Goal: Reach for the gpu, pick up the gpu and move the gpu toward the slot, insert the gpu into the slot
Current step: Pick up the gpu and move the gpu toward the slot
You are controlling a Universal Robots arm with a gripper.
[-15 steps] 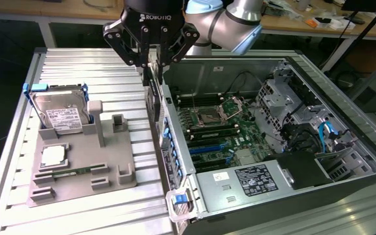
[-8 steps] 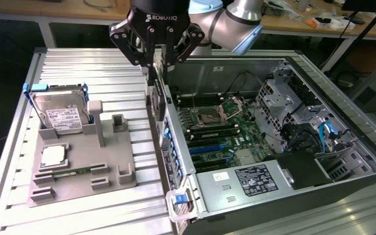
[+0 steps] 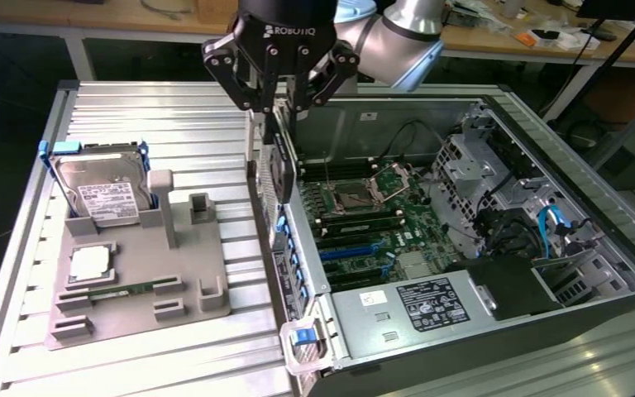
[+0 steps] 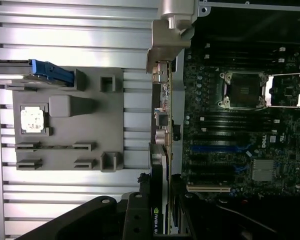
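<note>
Gripper [image 4: 161,189] closest to the wrist camera, its jaws clamped on the two flat faces of the gpu [image 4: 163,120], which is seen edge-on with a green-lettered label near the grasp. The card's metal end bracket [image 4: 173,35] is at the far end. The gpu hangs along the edge of the green motherboard [image 4: 250,195], well apart from the long blue slot [image 4: 220,148] and not yet seated in it.

From the exterior view, the gripper [image 3: 277,106] carries the gpu [image 3: 279,178] upright over the left wall of the open computer case [image 3: 582,207]. On the exterior view's left of it is the grey fixture [image 3: 185,273], and on the exterior view's right the motherboard [image 3: 406,207]. The slot [image 3: 353,248] lies below and to the exterior view's right of the card. A hard drive [image 3: 102,197] stands in the fixture on the ribbed metal worktop [image 3: 141,107].

The card looks stiff and fairly light but fragile. It is probably best held across the fan cover and the back of the board, as it is here, clear of the contact edge.
</note>
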